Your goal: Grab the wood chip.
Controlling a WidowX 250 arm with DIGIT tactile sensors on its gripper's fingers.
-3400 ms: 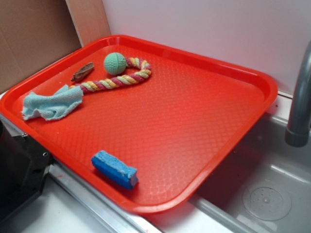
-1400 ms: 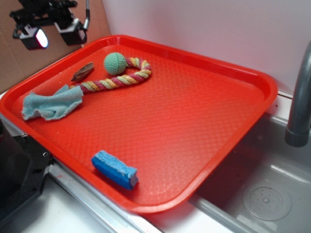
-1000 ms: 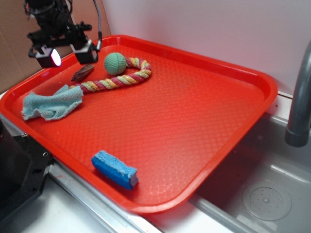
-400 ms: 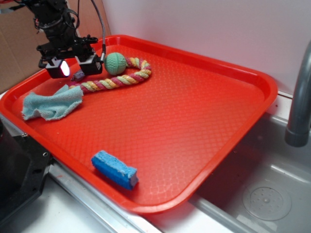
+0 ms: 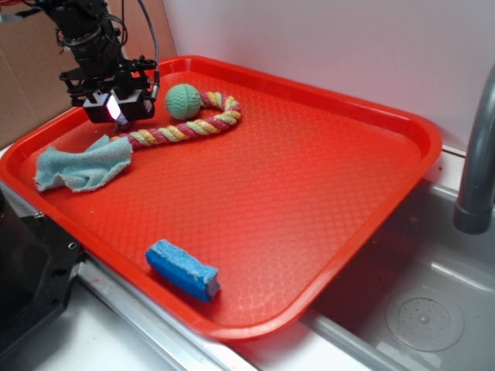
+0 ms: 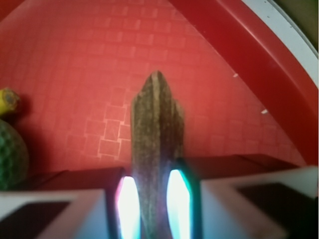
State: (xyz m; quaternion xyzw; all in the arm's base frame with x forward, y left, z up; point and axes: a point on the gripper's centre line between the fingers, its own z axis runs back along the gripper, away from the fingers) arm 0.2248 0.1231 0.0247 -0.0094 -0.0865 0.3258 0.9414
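Counting 1 of everything on the red tray (image 5: 402,131). Far left there's 1 light blue cloth (image 5: 77,164), and right behind it my hand (image 5: 114,108) is down at the tray's back-left corner, squeezed onto the wood chip (image 6: 155,144). Wrist view shows the chip pinched between my 2 fingers (image 6: 128,209), its tip poking forward over the tray. From outside I cover most of it. Next comes 1 braided rope (image 5: 186,127), 1 green ball (image 5: 183,101), then 1 blue sponge (image 5: 182,269) near the front edge.

Black arm (image 5: 85,31), trailing cables, glowing-padded hand (image 5: 114,108).
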